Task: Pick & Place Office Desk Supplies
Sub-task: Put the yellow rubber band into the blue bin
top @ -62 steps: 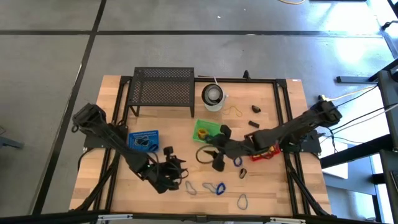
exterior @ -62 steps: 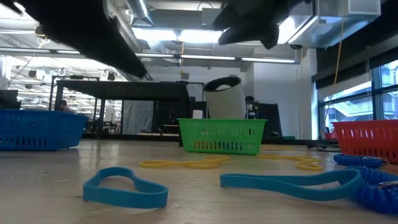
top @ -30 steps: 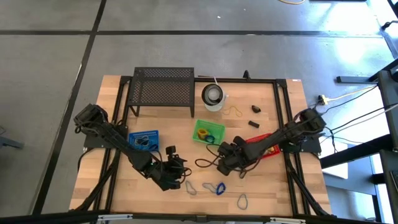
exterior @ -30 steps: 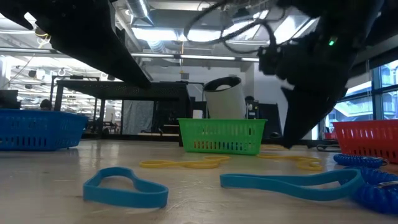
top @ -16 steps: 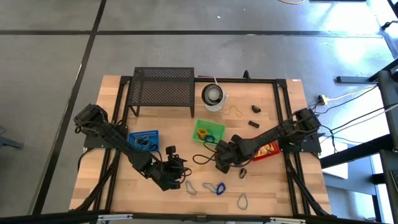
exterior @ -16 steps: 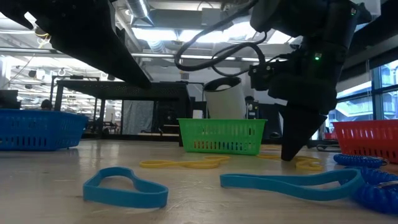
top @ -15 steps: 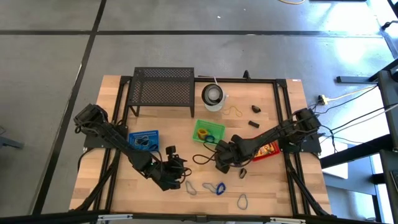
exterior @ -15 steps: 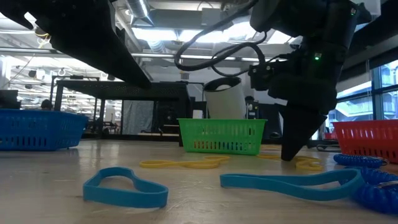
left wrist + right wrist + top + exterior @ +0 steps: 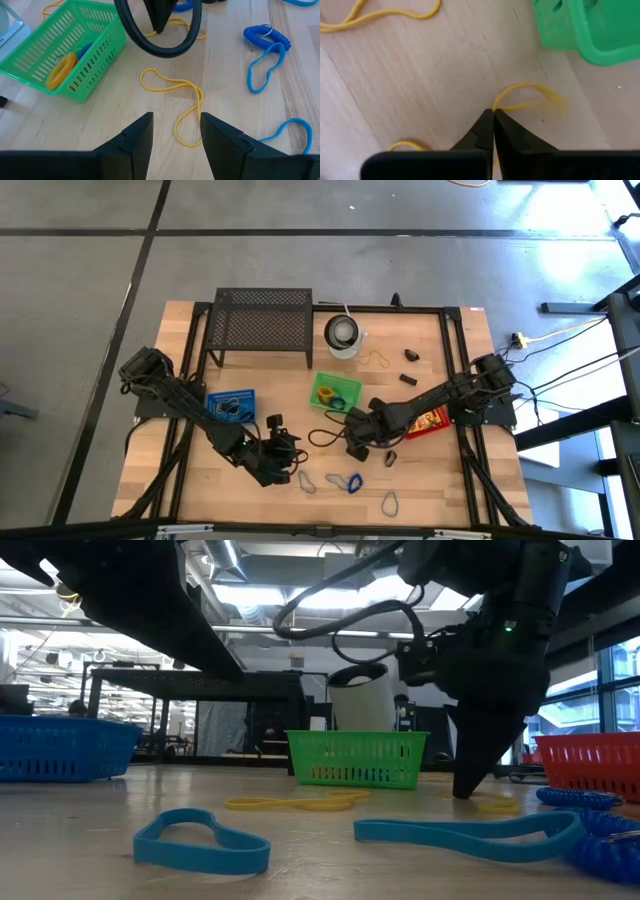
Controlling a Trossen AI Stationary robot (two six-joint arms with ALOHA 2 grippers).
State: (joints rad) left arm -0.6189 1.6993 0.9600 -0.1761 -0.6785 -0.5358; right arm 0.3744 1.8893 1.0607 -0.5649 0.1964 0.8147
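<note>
Right gripper (image 9: 493, 116) angled steeply down just beside the green basket (image 9: 580, 30), fingers pinching a yellow rubber band (image 9: 527, 97). Left gripper (image 9: 176, 131) hovers farther off, fingers spread.

Mesh rack (image 9: 261, 322) is set at the table's (image 9: 455, 495) back, cup (image 9: 343, 334) beside it, loops (image 9: 345, 481) probably scattered up front.

Yellow rubber band (image 9: 527, 97) flat on wood, pinched; blue loops (image 9: 264, 60) nearby
</note>
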